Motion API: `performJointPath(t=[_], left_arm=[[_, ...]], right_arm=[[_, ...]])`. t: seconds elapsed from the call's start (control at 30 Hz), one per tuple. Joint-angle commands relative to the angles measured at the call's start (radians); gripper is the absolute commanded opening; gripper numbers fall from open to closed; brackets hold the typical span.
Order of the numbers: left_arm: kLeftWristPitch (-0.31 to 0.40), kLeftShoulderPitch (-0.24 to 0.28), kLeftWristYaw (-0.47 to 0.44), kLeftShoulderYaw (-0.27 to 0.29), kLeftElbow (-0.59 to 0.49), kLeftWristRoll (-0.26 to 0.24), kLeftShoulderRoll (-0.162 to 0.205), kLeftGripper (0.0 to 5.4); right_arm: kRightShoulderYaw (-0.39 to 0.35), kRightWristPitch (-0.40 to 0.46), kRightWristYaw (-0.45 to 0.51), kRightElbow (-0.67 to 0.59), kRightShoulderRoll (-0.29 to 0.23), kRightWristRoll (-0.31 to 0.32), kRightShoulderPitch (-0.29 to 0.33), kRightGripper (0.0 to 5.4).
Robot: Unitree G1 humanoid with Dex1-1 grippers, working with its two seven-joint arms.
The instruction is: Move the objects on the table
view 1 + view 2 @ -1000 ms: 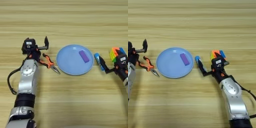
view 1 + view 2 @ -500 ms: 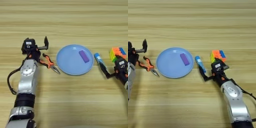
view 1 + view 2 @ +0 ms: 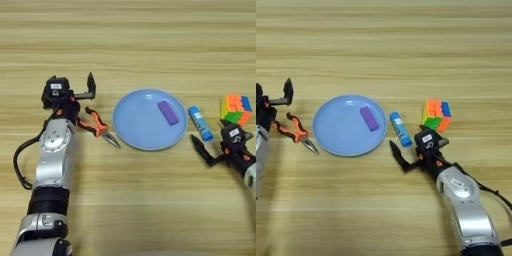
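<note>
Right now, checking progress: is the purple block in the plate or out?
In: the purple block lies flat on the blue plate, near its right rim.

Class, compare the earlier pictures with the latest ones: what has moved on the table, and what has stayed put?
The right gripper has drawn back toward the robot, jaws open, away from the multicoloured puzzle cube and the small blue glue stick. Everything else is unmoved.
</note>
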Motion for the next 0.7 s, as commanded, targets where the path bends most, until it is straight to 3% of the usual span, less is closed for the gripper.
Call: performJointPath(t=[0.03, 0.7], left_arm=[[0.018, -0.007, 0.004, 0.003, -0.004, 0.001, 0.01, 5.4], [0.016, -0.022, 0.001, 0.006, 0.017, -0.004, 0.014, 5.4]], right_arm=[[0.003, 0.02, 0.003, 0.004, -0.008, -0.001, -0.001, 5.37], [0.018, 0.004, 0.002, 0.118, 0.015, -0.002, -0.055, 5.37]])
